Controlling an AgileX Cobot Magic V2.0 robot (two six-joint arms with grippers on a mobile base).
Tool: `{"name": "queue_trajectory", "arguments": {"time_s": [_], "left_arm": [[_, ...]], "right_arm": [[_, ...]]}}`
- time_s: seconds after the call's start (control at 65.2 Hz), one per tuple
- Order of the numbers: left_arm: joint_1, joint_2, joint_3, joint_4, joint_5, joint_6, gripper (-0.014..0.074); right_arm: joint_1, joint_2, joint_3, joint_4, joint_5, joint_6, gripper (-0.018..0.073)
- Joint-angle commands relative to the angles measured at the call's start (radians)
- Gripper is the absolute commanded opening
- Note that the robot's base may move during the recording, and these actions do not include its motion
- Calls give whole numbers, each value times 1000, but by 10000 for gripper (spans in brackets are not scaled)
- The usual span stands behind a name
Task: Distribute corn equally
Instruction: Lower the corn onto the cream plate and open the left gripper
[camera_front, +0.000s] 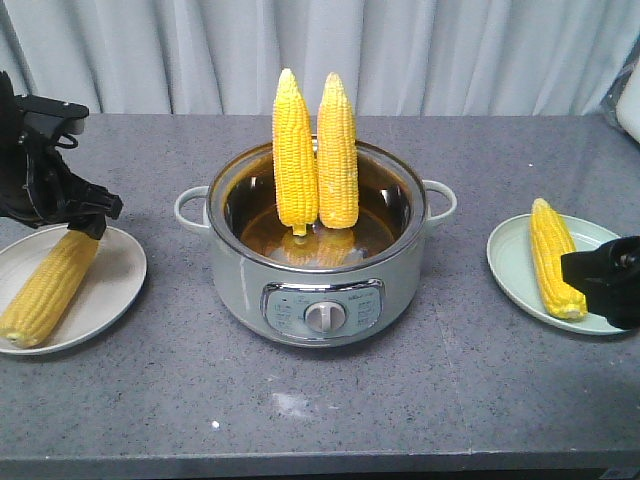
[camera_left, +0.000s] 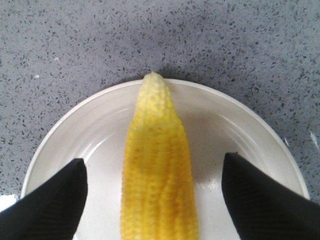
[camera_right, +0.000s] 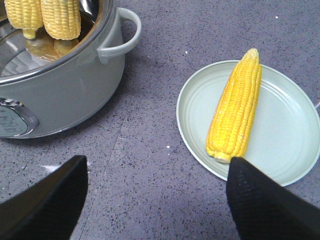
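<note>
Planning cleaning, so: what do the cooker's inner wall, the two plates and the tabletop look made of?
Cooker's inner wall: polished metal, likely steel; it mirrors the corn cobs. White plate and pale green plate: glazed ceramic or melamine, smooth with soft glare. Tabletop: grey speckled stone or laminate, matte.

A: How was the light in the front view?
B: Bright, soft and even. The pot (camera_front: 240, 270) and the white plate (camera_front: 115, 280) cast only faint shadows on the table (camera_front: 420, 400), which showed one pale glare patch near its front edge. The steel inside the pot mirrored the standing cobs (camera_front: 337, 150).
A: And the wrist views?
B: The left one was softer. The left cob (camera_left: 157, 190) blurred toward the bottom, a dull shadow lay beside it, and the left gripper's fingers (camera_left: 50, 205) were flat black. The right view was sharp, with glints on the pot's steel
</note>
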Motion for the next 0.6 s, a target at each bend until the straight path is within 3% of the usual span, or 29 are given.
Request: {"name": "queue_trajectory", "arguments": {"time_s": [0.0,0.184,0.583], "left_arm": [[3,-48,-31,-4,-35,-9,544],[-2,-74,-31,-30,-47,2,544],[-13,-259,-31,-264,-8,130,544]], "right_arm": [[-3,-11,-23,-3,-61,-7,560],[-3,-11,-23,-3,-61,-7,560],[-3,-11,-23,-3,-61,-7,560]]}}
